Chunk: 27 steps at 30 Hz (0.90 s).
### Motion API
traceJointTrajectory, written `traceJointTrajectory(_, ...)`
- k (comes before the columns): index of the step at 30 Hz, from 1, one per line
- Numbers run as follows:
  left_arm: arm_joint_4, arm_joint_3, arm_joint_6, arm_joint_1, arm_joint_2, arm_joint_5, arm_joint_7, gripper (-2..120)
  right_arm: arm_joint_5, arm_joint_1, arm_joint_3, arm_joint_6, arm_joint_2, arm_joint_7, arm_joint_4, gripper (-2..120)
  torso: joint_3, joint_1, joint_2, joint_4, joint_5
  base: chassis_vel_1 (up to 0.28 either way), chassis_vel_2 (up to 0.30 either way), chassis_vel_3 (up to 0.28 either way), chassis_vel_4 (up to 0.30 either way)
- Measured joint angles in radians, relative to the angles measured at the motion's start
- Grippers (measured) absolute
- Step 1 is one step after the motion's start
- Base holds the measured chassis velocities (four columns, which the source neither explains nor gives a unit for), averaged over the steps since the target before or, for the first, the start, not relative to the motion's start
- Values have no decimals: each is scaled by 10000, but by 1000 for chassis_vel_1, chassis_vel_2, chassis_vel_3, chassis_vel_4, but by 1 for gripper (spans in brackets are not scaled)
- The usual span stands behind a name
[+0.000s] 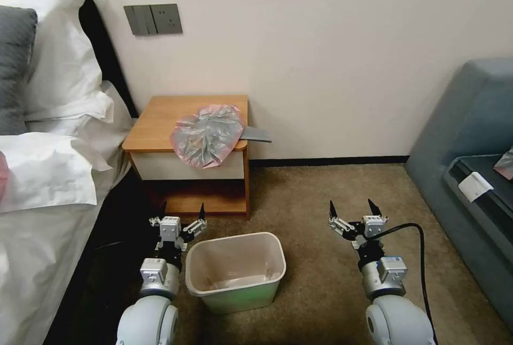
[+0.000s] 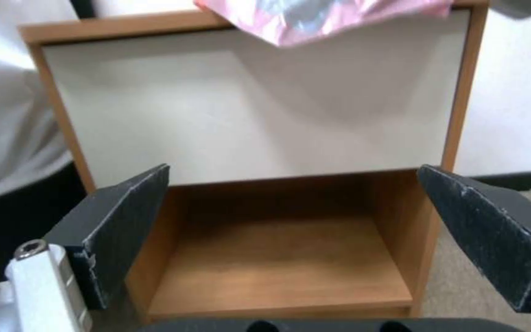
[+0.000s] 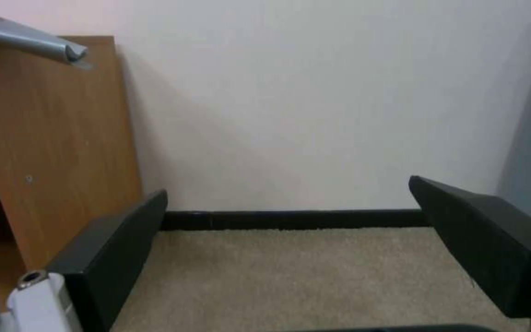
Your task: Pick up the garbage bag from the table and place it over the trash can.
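The garbage bag (image 1: 207,134), crinkly grey plastic with a pinkish rim, lies flat on the table (image 1: 155,120) and droops over its front edge; its pink edge (image 2: 327,20) hangs above the white drawer front. The cream trash can (image 1: 235,270) stands on the carpet in front of the table. My left gripper (image 1: 183,211) is open, low, just left of the can and facing the table's shelf (image 2: 278,263). My right gripper (image 1: 351,208) is open above the carpet, to the right of the can, facing the wall.
A bed with white pillows (image 1: 48,136) runs along the left. A grey sofa (image 1: 470,174) stands at the right. A grey flat piece (image 1: 256,134) sticks out past the table's right edge. A black cable (image 1: 422,265) runs along my right arm. Carpet lies between can and sofa.
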Motion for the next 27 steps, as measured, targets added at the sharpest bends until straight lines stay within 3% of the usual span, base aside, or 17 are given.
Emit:
traceJointTrajectory(14, -3837, -1538, 714, 1849, -351, -511, -468, 100, 606, -1954, 138, -735, 338, 476, 3926, 100, -2, -1, 1, 1, 3, 0, 0, 0, 0)
traceJointTrajectory(17, -4507, -1824, 826, 2251, -368, -588, -529, 100, 1003, -2186, 140, -1014, 231, 588, 4297, 100, -2, 0, 2, 0, 0, 0, 0, 0, 0)
traceJointTrajectory(22, -4576, -1906, 957, 2817, 318, -648, -395, 100, 1279, -2249, 178, -1109, 101, 592, 4300, 100, -1, -1, 1, 2, 1, 0, 0, 0, 0)
traceJointTrajectory(27, -4405, -1736, 962, 2922, 551, -695, -369, 100, 1505, -2286, 186, -1112, 56, 535, 4181, 100, -2, -1, 1, 0, 2, 0, 0, 0, 0)
